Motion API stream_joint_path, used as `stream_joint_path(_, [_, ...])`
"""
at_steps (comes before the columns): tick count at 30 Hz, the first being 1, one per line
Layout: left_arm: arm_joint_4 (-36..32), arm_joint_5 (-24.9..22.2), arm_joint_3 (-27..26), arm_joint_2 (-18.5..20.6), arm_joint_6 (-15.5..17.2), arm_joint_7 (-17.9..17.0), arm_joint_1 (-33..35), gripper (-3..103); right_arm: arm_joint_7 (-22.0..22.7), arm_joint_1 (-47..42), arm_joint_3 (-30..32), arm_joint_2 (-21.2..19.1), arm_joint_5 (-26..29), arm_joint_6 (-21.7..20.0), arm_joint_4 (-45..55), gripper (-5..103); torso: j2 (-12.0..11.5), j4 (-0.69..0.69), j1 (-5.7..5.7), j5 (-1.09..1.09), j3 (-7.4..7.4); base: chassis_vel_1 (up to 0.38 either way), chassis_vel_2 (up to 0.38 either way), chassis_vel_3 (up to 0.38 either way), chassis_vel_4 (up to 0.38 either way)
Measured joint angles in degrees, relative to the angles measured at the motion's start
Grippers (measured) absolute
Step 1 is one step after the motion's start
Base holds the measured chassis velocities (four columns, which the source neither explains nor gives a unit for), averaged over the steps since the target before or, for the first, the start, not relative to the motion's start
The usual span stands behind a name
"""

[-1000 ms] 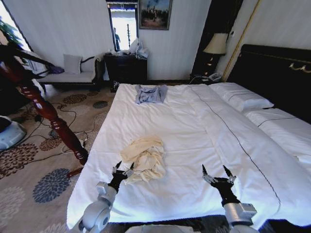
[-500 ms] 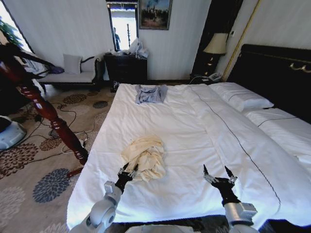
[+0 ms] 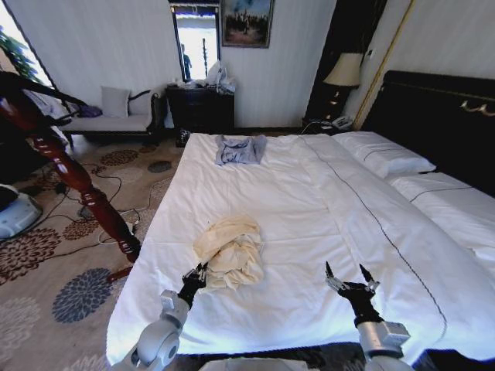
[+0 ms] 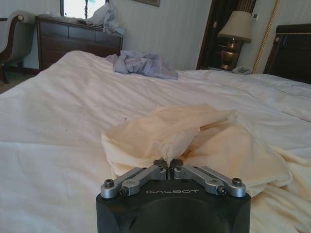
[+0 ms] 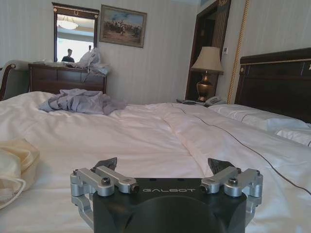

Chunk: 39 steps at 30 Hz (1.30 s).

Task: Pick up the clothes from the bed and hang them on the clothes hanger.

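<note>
Left end effector (image 4: 168,163) has closed, pinching the clothes (image 3: 230,251); right end effector (image 3: 350,278) hovers wide open, empty.

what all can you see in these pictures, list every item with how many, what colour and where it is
pale cream-yellow soft garment: 1, crumpled on the near part of the bed
wide white-sheeted bed: 1, black headboard at right
small grey-blue garment: 1, at the bed's far end
white pillows: 2, by the headboard
dark-red turned wooden post: 1, on the floor left of the bed
dark wooden dresser: 1, against the far wall
white cushioned bench: 1, left of the dresser
cream-shaded table lamp: 1, far right corner
framed painting: 1, far wall
left gripper: shut on a fold of the cream-yellow garment
right gripper: open, over bare sheet near the bed's near edge
</note>
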Motion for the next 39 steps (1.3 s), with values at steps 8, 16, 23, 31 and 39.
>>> stream_joint_path(8, [-1.99, -1.83, -0.89, 3.87, -0.17, 0.39, -2.01, 2, 0.21, -0.08, -0.1, -0.76, 0.62, 0.05, 0.15, 100, 0.0, 0.0, 0.0, -0.01, 0.0, 0.0, 0.0, 0.0, 0.0])
stream_joint_path(16, [-8.51, -14.61, -5.17, 18.44, 3.43, -2.81, -13.39, 2, 1.12, 1.13, -0.42, -3.17, 4.2, -1.46, 1.33, 100, 0.0, -0.07, 0.0, -0.02, 0.01, 0.0, 0.0, 0.0, 0.0])
stream_joint_path(23, [-15.54, -23.69, -15.61, 28.89, 5.67, -3.88, -15.69, 2, 1.91, 3.11, -2.77, -6.99, 10.12, -4.23, 1.27, 100, 0.0, 0.0, 0.0, -0.01, 0.0, 0.0, 0.0, 0.0, 0.0])
stream_joint_path(31, [-17.41, -30.44, -20.4, 37.43, 6.54, -3.01, -20.63, 2, 2.45, 4.25, -3.63, -8.82, 14.86, -6.4, 2.59, 100, 0.0, 0.0, 0.01, 0.0, 0.01, 0.0, 0.0, 0.0, 0.0])
stream_joint_path(39, [-16.1, -37.66, -20.06, 40.76, 7.72, -3.66, -30.12, 2, 3.45, 5.68, -3.26, -10.76, 18.84, -8.2, 3.57, 100, 0.0, 0.0, 0.0, 0.0, 0.01, 0.0, 0.0, 0.0, 0.0])
